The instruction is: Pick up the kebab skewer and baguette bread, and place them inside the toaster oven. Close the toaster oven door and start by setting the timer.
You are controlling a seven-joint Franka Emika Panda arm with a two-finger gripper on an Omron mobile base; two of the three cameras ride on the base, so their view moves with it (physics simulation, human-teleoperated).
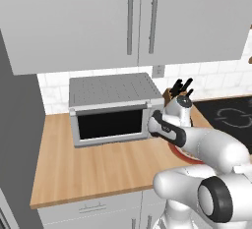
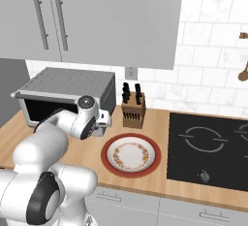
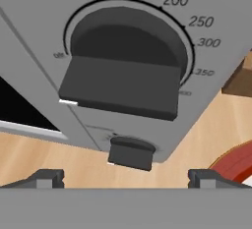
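The silver toaster oven (image 1: 108, 93) stands on the wooden counter with its dark-glass door (image 1: 110, 125) shut. My gripper (image 3: 127, 179) is open, right in front of the oven's right panel, its fingertips (image 3: 47, 178) spread wide with nothing between them. In the hand view the large temperature knob (image 3: 123, 71) looms close above, and the smaller lower knob (image 3: 130, 152) sits just above the gap between the tips. From the right base view, the hand (image 2: 101, 118) is at the oven's (image 2: 68, 87) front right corner. The kebab skewer and the baguette bread are out of view.
A red-rimmed plate (image 2: 109, 145) lies bare on the counter right of the oven. A knife block (image 2: 133, 108) stands behind it by the wall. The black cooktop (image 2: 213, 147) is at the right. Wall cabinets (image 1: 128, 16) hang above the oven.
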